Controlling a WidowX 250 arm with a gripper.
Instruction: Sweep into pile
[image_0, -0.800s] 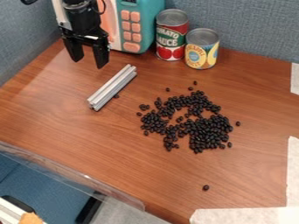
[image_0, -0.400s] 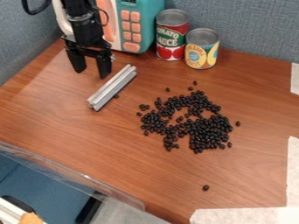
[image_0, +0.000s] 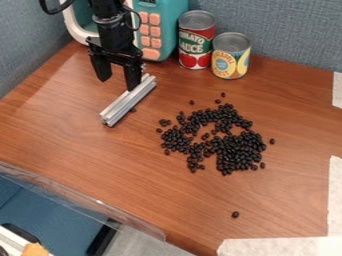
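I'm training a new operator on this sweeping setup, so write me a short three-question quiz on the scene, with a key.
1. True or false: the metal bar lies to one side of the main spread of black beans.
2. Which stands closer to the toy microwave?
a) the red-labelled can
b) the yellow-labelled can
3. Fill in "together" or "apart": the two fingers of the gripper are ____.

Key: 1. true; 2. a; 3. apart
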